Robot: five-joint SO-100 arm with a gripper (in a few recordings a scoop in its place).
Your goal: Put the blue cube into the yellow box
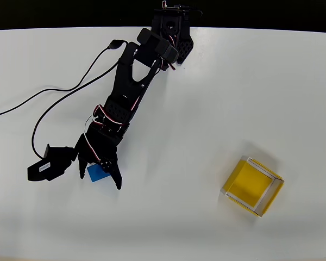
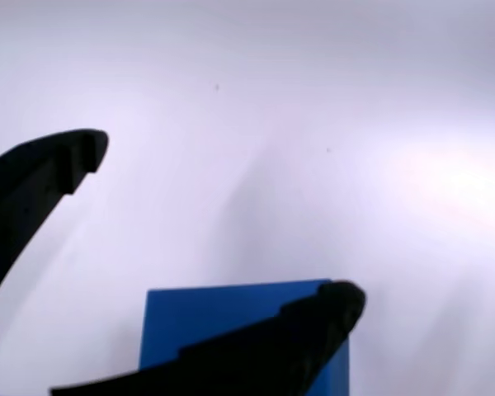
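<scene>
White worktop (image 1: 217, 98) fills most of what I see from above, with a dark strip along the far edge. My black robot arm (image 1: 131, 87) starts at that far edge and reaches down and to the left in the overhead view. A thin black cable (image 1: 60, 92) runs across the worktop to the left of the arm.

I use the small bright-blue block (image 1: 98, 173) as my marker. It lies flat on the worktop in the lower left part of the overhead view. My black two-finger claw (image 1: 100, 176) is right over it, with its jaws spread apart and the block between them. In the wrist view, one black finger (image 2: 41, 181) is up on the left, well clear of the blue block (image 2: 223, 322). The other finger (image 2: 313, 322) crosses in front of the block. I cannot tell if that finger is touching it. The claw is not squeezing the block.

Far to the right of the block, and a little lower in the overhead view, sits the square open-topped yellow box with thin white edges (image 1: 254, 186). It is turned at a slant. Bare white worktop lies between the block and the box.
</scene>
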